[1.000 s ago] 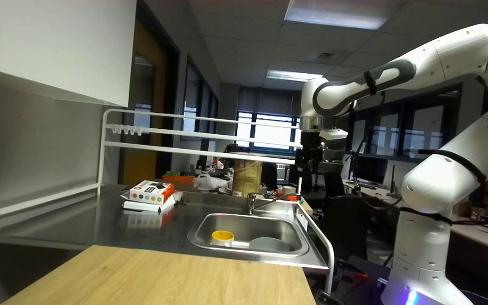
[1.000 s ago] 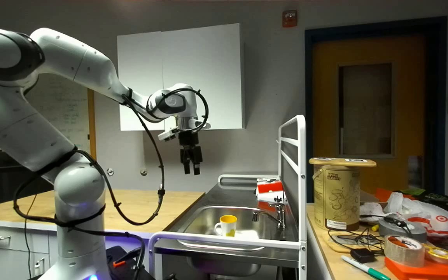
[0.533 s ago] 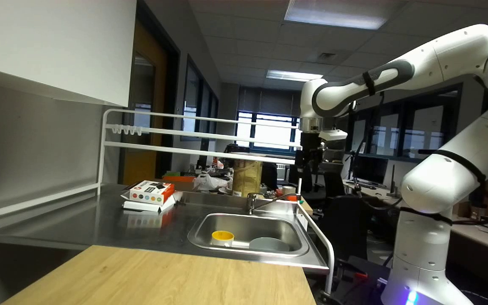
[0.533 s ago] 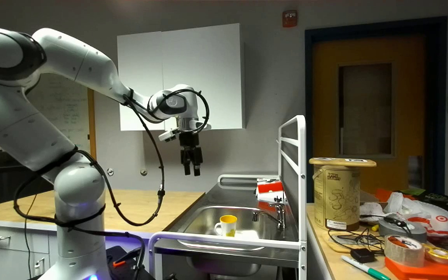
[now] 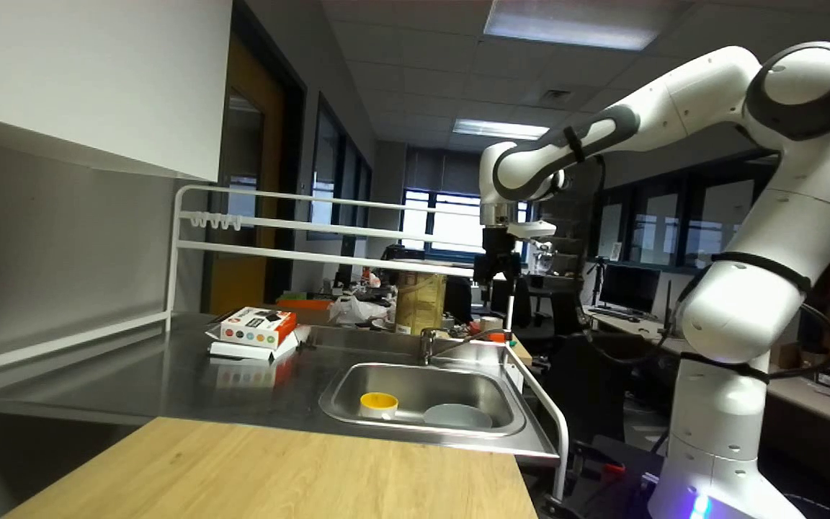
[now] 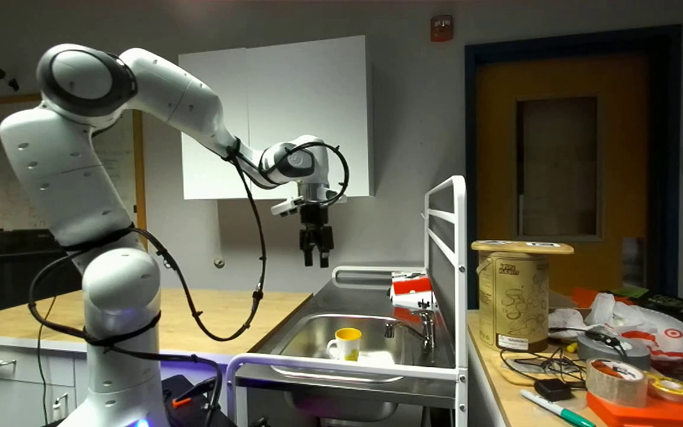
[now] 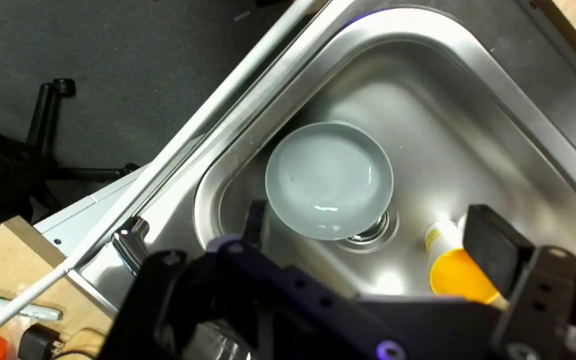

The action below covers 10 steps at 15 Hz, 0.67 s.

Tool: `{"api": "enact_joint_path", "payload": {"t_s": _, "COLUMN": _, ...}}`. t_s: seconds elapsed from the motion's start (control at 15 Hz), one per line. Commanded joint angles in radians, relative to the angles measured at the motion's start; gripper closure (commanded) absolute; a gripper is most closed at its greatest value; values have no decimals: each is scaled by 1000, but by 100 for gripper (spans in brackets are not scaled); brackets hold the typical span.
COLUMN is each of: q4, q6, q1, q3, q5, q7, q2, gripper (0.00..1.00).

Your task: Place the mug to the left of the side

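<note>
Gripper (image 6: 316,260) is hanging over the steel sink (image 7: 433,130), jaws wide apart, and the yellow-and-white mug (image 6: 347,344) is sitting upright in there near a gray bowl (image 7: 328,180).

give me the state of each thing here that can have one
Gripper: open, holding nothing
Mug: upright in the sink
Bowl: in the sink, seemingly open side up
Faucet: no water seen running
Marker: capped
Cabinet doors: look shut
Wooden door: looks shut
Drawer: shut
</note>
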Motion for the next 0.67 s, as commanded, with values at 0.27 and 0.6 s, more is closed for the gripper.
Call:
{"api": "enact_joint_path", "payload": {"t_s": 0.27, "q4": 472, "q6": -134, "q1": 55, "q3": 0, "q5": 24, "q7": 89, "q2": 464, "gripper": 0}}
{"api": "enact_joint_path", "payload": {"t_s": 0.6, "q4": 748, "q6": -315, "q1": 111, "q3": 2, "q5": 40, "q7": 38, "q2": 674, "gripper": 0}}
